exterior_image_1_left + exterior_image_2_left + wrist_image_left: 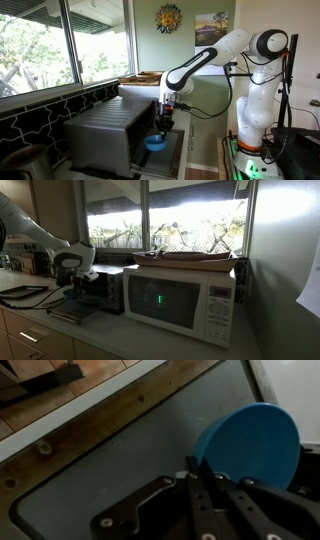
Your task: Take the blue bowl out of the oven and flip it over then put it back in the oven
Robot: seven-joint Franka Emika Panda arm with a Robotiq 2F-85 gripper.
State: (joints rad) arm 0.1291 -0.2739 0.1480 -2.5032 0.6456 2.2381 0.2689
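Note:
The blue bowl hangs just under my gripper, above the oven's dropped-down door. In the wrist view the bowl is tilted, showing a smooth round face, and its left rim sits between my dark fingers, which are closed together on it. The brushed-silver oven stands to the left of the gripper. It also shows in an exterior view, where my gripper is in front of it and the bowl shows just below the gripper.
The door's grey glass pane with its wooden-looking frame lies below the gripper. A white microwave topped by a wooden tray stands beside the oven. Windows and a dark tiled wall run behind the counter.

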